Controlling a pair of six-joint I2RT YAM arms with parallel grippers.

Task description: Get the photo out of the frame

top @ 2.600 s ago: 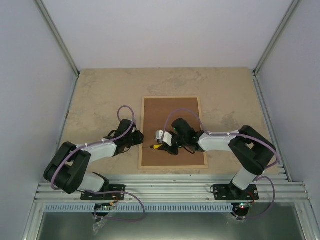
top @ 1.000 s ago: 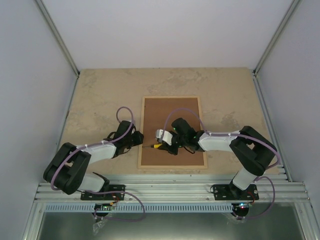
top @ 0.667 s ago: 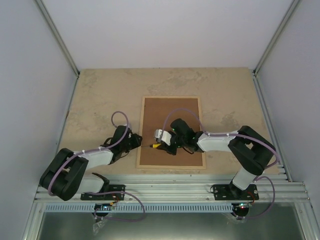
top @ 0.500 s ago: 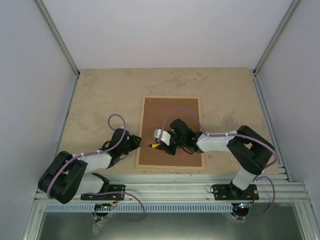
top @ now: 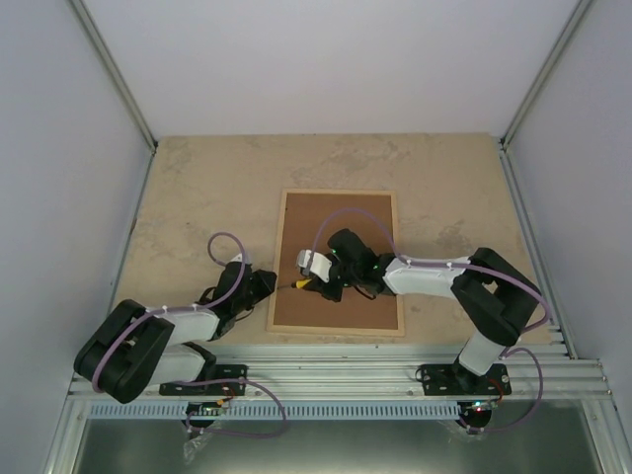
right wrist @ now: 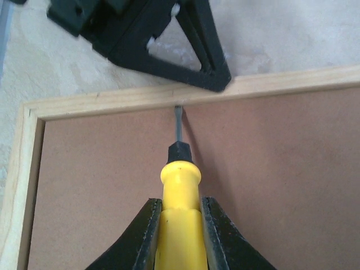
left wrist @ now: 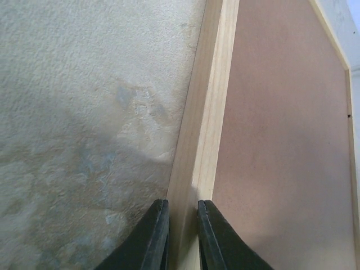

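Observation:
The frame (top: 339, 195) of pale wood lies face down on the table, its brown backing board (top: 346, 222) filling it. The photo is hidden beneath the board. My left gripper (top: 264, 287) pinches the frame's left rail (left wrist: 205, 124), one finger on each side, in the left wrist view (left wrist: 181, 209). My right gripper (right wrist: 180, 205) is shut on a yellow-handled screwdriver (right wrist: 180, 180). Its metal tip meets the seam between board (right wrist: 270, 169) and rail (right wrist: 281, 84), just in front of the left gripper (right wrist: 169, 39). From above, the screwdriver (top: 301, 282) points left over the board.
The beige stone-look table (top: 197, 197) extends left, right and behind the frame. Grey walls with metal corner posts close in three sides. An aluminium rail (top: 336, 380) carrying both arm bases runs along the near edge.
My left arm has drawn back toward the near left with its jaws closing on the rail, and the frame slid slightly left. The right gripper and screwdriver shifted left with it.

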